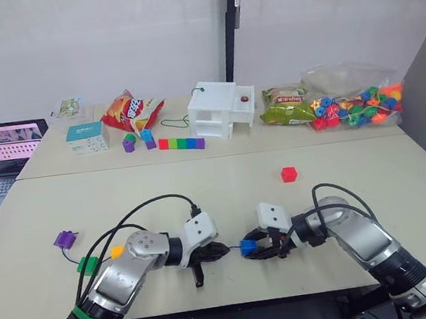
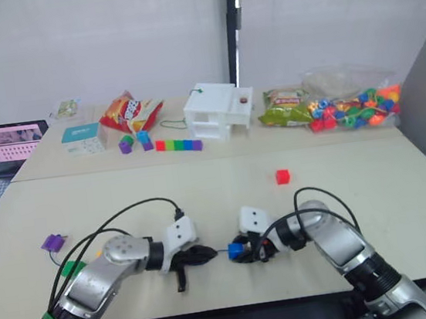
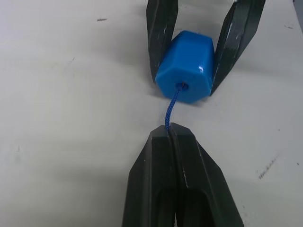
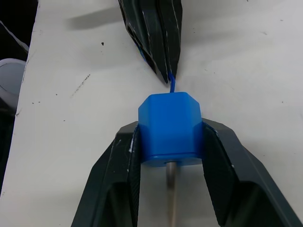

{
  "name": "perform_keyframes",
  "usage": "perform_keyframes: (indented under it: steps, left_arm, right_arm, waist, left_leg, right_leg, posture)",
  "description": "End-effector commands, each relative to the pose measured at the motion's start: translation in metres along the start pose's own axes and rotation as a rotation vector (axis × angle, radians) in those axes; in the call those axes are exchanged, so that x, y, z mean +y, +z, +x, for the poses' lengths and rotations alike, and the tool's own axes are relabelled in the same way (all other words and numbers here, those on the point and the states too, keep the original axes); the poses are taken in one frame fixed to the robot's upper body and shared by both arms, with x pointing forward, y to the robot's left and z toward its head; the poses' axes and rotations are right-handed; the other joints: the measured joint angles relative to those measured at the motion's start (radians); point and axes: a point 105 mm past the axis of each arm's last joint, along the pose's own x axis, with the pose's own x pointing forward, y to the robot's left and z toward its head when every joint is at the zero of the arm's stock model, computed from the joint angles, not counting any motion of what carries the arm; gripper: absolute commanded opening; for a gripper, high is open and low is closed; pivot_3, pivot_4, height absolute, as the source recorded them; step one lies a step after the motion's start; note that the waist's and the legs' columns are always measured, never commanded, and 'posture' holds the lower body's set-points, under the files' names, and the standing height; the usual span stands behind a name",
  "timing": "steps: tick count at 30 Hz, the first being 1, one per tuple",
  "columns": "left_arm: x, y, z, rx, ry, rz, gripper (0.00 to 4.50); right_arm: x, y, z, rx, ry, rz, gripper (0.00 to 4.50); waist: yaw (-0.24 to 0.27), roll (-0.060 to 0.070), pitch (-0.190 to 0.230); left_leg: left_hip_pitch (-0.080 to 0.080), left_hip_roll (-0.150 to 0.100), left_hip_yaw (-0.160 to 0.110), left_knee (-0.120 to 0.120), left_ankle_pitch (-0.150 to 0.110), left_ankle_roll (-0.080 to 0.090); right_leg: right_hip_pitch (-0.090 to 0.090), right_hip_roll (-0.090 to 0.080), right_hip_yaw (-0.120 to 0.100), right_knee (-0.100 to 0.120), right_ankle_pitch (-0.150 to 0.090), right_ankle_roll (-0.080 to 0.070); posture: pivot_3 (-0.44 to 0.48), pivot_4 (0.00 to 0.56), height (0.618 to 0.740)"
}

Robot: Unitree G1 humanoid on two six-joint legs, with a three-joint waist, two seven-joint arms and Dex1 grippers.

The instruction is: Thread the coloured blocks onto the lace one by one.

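**Item count**

Loose cubes on near worktop: 5, i.e. 1 blue (image 1: 247,247), 1 red (image 1: 289,173), 1 purple (image 1: 65,239), 1 green (image 1: 87,264), 1 yellow (image 1: 117,251). Lace (image 3: 172,107): 1. Pincers: 2, left (image 1: 226,250) & right (image 1: 249,249). Far worktop: 1 rainbow bar (image 1: 181,143), 2 small blocks (image 1: 138,141), 1 bead bag (image 1: 355,104), 2 snack packs (image 1: 131,110), 1 white box (image 1: 221,108), 1 laptop (image 1: 5,146).

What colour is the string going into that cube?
Dark blue lace, entering the blue plastic cube; clearest in the left wrist view.

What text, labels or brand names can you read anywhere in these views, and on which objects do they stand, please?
None can be read.
Teal box: print too small.
Red snack bag: logo blurred.
Green snack bag: label blurred.
Laptop: screen content too small.
Leaflet: illegible.
Blue block and lace: no markings.
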Motion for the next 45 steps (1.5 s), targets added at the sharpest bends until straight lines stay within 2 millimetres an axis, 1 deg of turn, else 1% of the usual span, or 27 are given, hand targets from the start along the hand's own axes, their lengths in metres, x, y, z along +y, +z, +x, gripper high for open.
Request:
perform_keyframes:
  steps: [1, 5, 9, 11, 14, 15, 16, 18, 22, 23, 25, 26, 29, 32, 34, 37, 40, 45]
  left_arm:
    - [-0.005, 0.02, 0.01, -0.038, -0.053, 0.083, 0.0]
    - [-0.005, 0.029, 0.016, -0.055, -0.071, 0.101, 0.0]
    - [-0.006, 0.028, 0.016, -0.038, -0.084, 0.082, 0.0]
    - [-0.004, 0.029, 0.014, -0.05, -0.077, 0.041, 0.0]
    - [-0.004, 0.028, 0.008, -0.036, -0.088, 0.037, 0.85]
    - [-0.006, 0.029, 0.006, -0.034, -0.099, 0.038, 1.26]
    - [-0.007, 0.029, 0.004, -0.033, -0.105, 0.039, 1.49]
    - [-0.008, 0.03, 0.0, -0.029, -0.112, 0.039, 2.16]
    - [-0.008, 0.033, -0.009, -0.015, -0.107, 0.059, 3.44]
    - [-0.009, 0.034, -0.01, -0.015, -0.114, 0.064, 3.81]
    - [-0.014, 0.041, -0.007, -0.025, -0.136, 0.067, 4.48]
    - [-0.016, 0.041, -0.003, -0.015, -0.144, 0.08, 4.48]
    - [-0.01, 0.037, 0.016, 0.001, -0.115, 0.095, 4.48]
    - [-0.011, 0.038, 0.027, -0.015, -0.131, 0.078, 4.48]
    - [-0.01, 0.035, 0.032, -0.01, -0.136, 0.075, 4.48]
    - [-0.013, 0.024, 0.037, 0.026, -0.162, 0.068, 4.48]
    - [-0.01, 0.02, 0.041, 0.039, -0.161, 0.074, 3.63]
    - [-0.012, 0.013, 0.041, 0.072, -0.183, 0.094, 1.96]
  right_arm:
    - [0.002, 0.001, 0.003, 0.004, -0.001, -0.011, 1.32]
    - [0.003, 0.001, 0.004, 0.006, 0.001, -0.011, 1.32]
    - [0.004, 0.001, 0.005, 0.009, 0.002, -0.009, 1.32]
    - [0.003, -0.001, 0.005, 0.016, 0.0, -0.005, 1.32]
    - [-0.002, 0.0, 0.004, 0.001, -0.038, 0.007, 1.32]
    - [-0.003, 0.002, 0.003, -0.009, -0.05, 0.005, 2.12]
    - [-0.004, 0.003, 0.002, -0.016, -0.057, 0.008, 2.37]
    - [-0.003, 0.004, 0.0, -0.019, -0.057, 0.02, 3.0]
    - [-0.002, 0.007, -0.006, -0.021, -0.06, 0.017, 4.35]
    - [-0.001, 0.008, -0.007, -0.022, -0.059, 0.019, 4.5]
    - [-0.002, 0.009, -0.013, -0.026, -0.077, 0.02, 4.5]
    - [-0.002, 0.01, -0.017, -0.026, -0.087, 0.021, 4.5]
    - [-0.003, 0.004, -0.036, -0.011, -0.122, 0.031, 4.5]
    - [-0.001, -0.003, -0.047, 0.006, -0.136, 0.046, 4.5]
    - [0.0, -0.006, -0.052, 0.015, -0.141, 0.053, 4.5]
    - [0.001, -0.012, -0.054, 0.029, -0.145, 0.06, 4.5]
    - [0.001, -0.013, -0.051, 0.026, -0.149, 0.06, 4.5]
    - [0.001, -0.018, -0.043, 0.03, -0.155, 0.054, 4.5]
  waist:
    - [0.0, 0.0, 0.0]
    - [0.0, 0.0, 0.0]
    - [0.0, 0.0, 0.0]
    - [0.0, 0.0, 0.0]
    - [-0.001, 0.0, 0.0]
    - [-0.001, 0.0, 0.0]
    - [-0.003, 0.0, 0.0]
    - [-0.003, 0.0, 0.0]
    - [-0.003, 0.0, 0.0]
    - [-0.002, 0.0, 0.0]
    - [0.003, 0.0, 0.0]
    - [0.006, 0.0, 0.0]
    - [0.012, 0.0, 0.0]
    - [0.008, 0.0, 0.0]
    - [0.003, 0.0, 0.0]
    - [-0.003, 0.0, 0.0]
    - [0.0, 0.0, 0.0]
    - [0.002, 0.0, 0.0]
  left_leg:
    - [0.0, 0.0, 0.0, 0.0, 0.0, 0.0]
    - [0.0, 0.0, 0.0, 0.0, 0.0, 0.0]
    - [0.0, 0.0, 0.0, 0.001, 0.0, 0.0]
    - [0.0, 0.0, 0.0, 0.001, 0.0, 0.0]
    - [0.0, 0.0, 0.0, 0.001, 0.0, 0.0]
    - [0.0, 0.0, 0.0, 0.001, 0.0, 0.0]
    - [0.0, 0.0, 0.0, 0.001, 0.0, 0.0]
    - [0.0, 0.0, 0.0, 0.001, 0.0, 0.0]
    - [-0.001, 0.0, 0.0, 0.001, 0.0, 0.0]
    - [-0.001, 0.0, 0.0, 0.001, 0.0, 0.0]
    - [-0.001, 0.0, 0.0, 0.001, 0.0, 0.0]
    - [-0.002, 0.0, 0.0, 0.001, 0.0, 0.0]
    - [-0.003, -0.001, -0.001, 0.003, 0.0, 0.001]
    - [-0.003, -0.001, 0.0, 0.004, -0.001, 0.001]
    - [-0.004, 0.0, -0.001, 0.003, -0.001, 0.001]
    - [-0.003, 0.0, 0.0, 0.003, -0.001, 0.001]
    - [-0.003, 0.0, 0.0, 0.003, -0.001, 0.001]
    - [-0.003, 0.0, 0.0, 0.003, -0.001, 0.001]
  right_leg:
    - [0.0, 0.0, 0.0, 0.0, 0.0, 0.0]
    - [0.0, 0.0, 0.0, 0.0, 0.0, 0.0]
    - [0.001, 0.0, 0.0, 0.0, 0.0, 0.0]
    - [0.001, 0.0, 0.0, 0.0, 0.0, 0.0]
    - [0.001, 0.0, 0.0, 0.0, 0.0, 0.0]
    - [0.001, 0.001, 0.0, 0.0, 0.0, 0.0]
    - [0.0, 0.001, 0.0, 0.0, 0.0, 0.0]
    - [-0.001, 0.001, 0.0, 0.001, 0.0, 0.0]
    - [-0.001, 0.0, 0.0, 0.001, 0.0, 0.0]
    - [-0.001, 0.0, 0.0, 0.001, 0.0, 0.0]
    - [-0.001, 0.0, 0.0, 0.0, 0.0, 0.0]
    - [-0.001, 0.0, 0.0, 0.0, 0.0, 0.0]
    - [-0.001, -0.001, -0.001, -0.001, 0.0, 0.001]
    - [0.0, 0.0, 0.0, -0.001, 0.0, 0.001]
    - [-0.001, 0.001, -0.001, -0.001, 0.0, 0.001]
    - [-0.001, 0.001, 0.0, -0.001, 0.0, 0.001]
    - [-0.001, 0.001, 0.0, -0.001, 0.0, 0.001]
    - [0.0, 0.001, 0.0, -0.001, 0.0, 0.001]
  posture:
    - [0.0, 0.15, 0.74]
    - [0.0, 0.15, 0.74]
    - [0.0, 0.15, 0.74]
    - [0.0, 0.15, 0.74]
    - [0.0, 0.15, 0.74]
    - [0.0, 0.15, 0.74]
    - [0.0, 0.15, 0.74]
    - [0.0, 0.15, 0.74]
    - [0.0, 0.15, 0.74]
    - [0.0, 0.15, 0.74]
    - [0.0, 0.15, 0.74]
    - [0.0, 0.15, 0.74]
    - [0.0, 0.15, 0.74]
    - [0.0, 0.15, 0.74]
    - [0.0, 0.15, 0.74]
    - [0.0, 0.15, 0.74]
    - [0.0, 0.15, 0.74]
    - [0.0, 0.15, 0.74]
